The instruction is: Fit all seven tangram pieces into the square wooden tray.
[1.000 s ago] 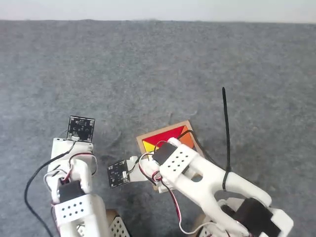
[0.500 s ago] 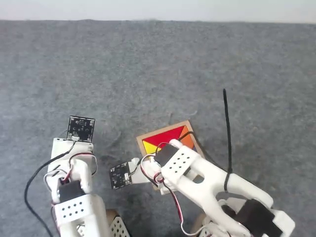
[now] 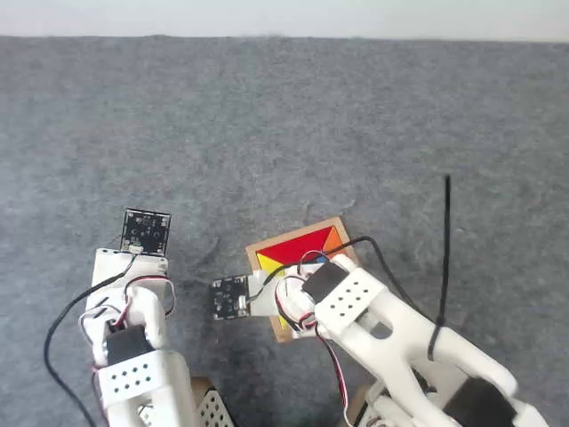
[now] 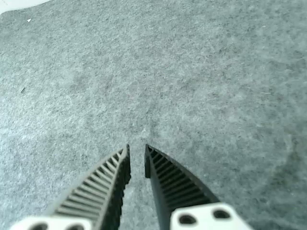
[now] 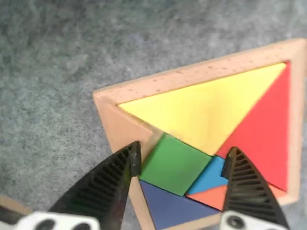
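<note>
Wooden tray (image 3: pixel 293 232) sits low on grey felt (image 3: pixel 267 116) in the high view. Red triangle (image 3: pixel 298 246) and yellow triangle (image 3: pixel 264 263) show; right arm (image 3: pixel 356 307) covers the tray's near half. Left arm (image 3: pixel 133 356) stands well apart.

Left wrist view: left gripper (image 4: pixel 136 148) over bare felt, jaws almost together, thin slit, nothing held.

Right wrist view: right gripper (image 5: pixel 184 158) spread wide above the tray, holding nothing, fingertips either side of green square (image 5: pixel 172 165). Blue piece (image 5: pixel 213 173), orange piece (image 5: pixel 213 197) and navy piece (image 5: pixel 165 203) lie next to it. Green square possibly not flush; hard to tell.
</note>
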Tool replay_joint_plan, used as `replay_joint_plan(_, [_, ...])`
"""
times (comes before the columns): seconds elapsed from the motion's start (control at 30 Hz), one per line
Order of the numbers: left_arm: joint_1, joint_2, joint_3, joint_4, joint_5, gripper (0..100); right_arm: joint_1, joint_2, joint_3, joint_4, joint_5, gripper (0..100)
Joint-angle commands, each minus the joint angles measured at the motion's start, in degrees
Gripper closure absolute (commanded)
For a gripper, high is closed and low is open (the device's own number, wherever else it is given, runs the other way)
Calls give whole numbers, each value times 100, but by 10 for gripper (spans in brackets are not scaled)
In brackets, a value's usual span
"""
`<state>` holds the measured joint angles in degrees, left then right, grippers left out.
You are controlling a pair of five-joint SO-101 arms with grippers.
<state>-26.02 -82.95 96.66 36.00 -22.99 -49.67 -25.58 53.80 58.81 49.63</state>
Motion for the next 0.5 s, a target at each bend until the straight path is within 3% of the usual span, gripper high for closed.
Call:
replay_joint_plan(0.0, [9, -97, -48, -114, -18, 953, 101, -919, -132, 127, -457, 883])
replay_joint_plan(0.1, [9, -97, -48, -114, -18, 953, 312, -1569, -79, 119, -782, 980])
replay_joint_plan(0.27, [9, -97, -48, -114, -18, 953, 787, -2510, -62, 171, -1345, 953])
replay_joint_plan(0.47, [9, -97, -48, -114, -18, 953, 66, -2870, 273, 690, -1073, 940])
